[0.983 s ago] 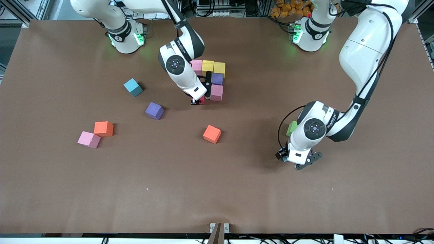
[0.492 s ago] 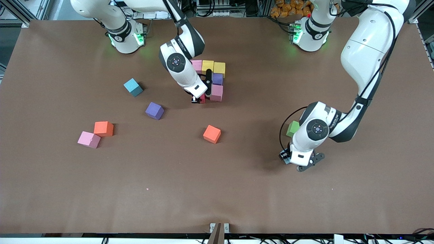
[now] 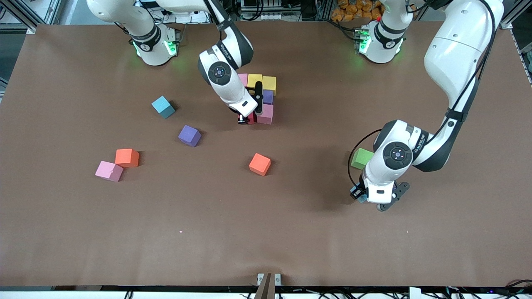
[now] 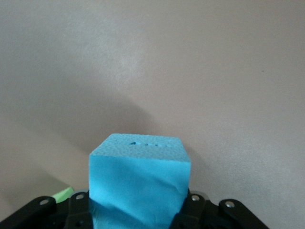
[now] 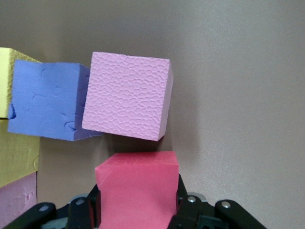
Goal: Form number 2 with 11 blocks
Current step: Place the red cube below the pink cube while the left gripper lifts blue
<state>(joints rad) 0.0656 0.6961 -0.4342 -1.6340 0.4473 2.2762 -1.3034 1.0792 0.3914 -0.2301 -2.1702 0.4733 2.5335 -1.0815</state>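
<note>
My right gripper (image 3: pixel 248 118) is shut on a red block (image 5: pixel 137 191), held right beside the pink block (image 5: pixel 126 95) at the low end of the partly built digit. That digit shows a row of pink (image 3: pixel 242 79), yellow (image 3: pixel 254 79) and yellow (image 3: pixel 269 83) blocks, then a purple block (image 3: pixel 268 96), then the pink block (image 3: pixel 266 113). My left gripper (image 3: pixel 372 199) is shut on a cyan block (image 4: pixel 140 181) over bare table, close to a green block (image 3: pixel 361 158).
Loose blocks lie toward the right arm's end: teal (image 3: pixel 163 106), purple (image 3: pixel 189 135), orange (image 3: pixel 126 157) touching pink (image 3: pixel 109 170). Another orange block (image 3: pixel 259 164) sits mid-table. The brown table (image 3: pixel 266 232) is bare along the camera side.
My right gripper has shifted the red block closer against the pink block. My left arm has moved toward its own end of the table, uncovering more of the green block.
</note>
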